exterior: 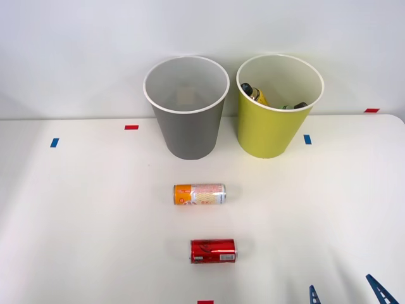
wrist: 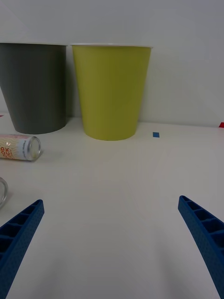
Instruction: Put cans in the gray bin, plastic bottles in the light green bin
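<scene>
Near the table's (exterior: 76, 221) front edge, open hand (exterior: 348, 292) hovers beside the red can (exterior: 213, 251).

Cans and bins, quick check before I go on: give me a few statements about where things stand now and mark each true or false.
1. Both cans lie on their sides on the table. True: the orange and white can and the red can.
2. The gray bin already holds a can. False: its white inside looks bare.
3. The plastic bottles are in the light green bin. True.
4. The right gripper is shut on the red can. False: its fingers are spread and hold nothing.
5. The red can lies nearer the bins. False: the orange and white can does.
</scene>
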You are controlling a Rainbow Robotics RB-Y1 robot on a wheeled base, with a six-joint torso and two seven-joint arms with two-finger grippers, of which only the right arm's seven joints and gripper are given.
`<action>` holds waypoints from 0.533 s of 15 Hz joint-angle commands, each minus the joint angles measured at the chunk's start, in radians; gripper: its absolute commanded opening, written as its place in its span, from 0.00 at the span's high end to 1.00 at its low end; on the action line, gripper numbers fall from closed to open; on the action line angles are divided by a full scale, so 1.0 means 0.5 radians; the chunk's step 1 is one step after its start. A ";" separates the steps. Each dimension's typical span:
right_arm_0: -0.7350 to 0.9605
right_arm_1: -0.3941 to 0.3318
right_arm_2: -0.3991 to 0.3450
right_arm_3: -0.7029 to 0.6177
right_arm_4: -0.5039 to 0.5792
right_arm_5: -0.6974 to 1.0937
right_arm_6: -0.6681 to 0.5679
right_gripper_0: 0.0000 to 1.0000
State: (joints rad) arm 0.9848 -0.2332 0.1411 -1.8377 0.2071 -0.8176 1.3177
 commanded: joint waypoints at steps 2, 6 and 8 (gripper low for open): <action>0.000 0.000 0.000 0.000 0.000 0.000 0.000 0.00; 0.000 0.000 0.000 0.000 0.000 0.000 0.000 0.00; 0.000 0.000 0.000 0.000 0.000 0.000 0.000 0.00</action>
State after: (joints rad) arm 0.9848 -0.2332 0.1411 -1.8377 0.2071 -0.8176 1.3177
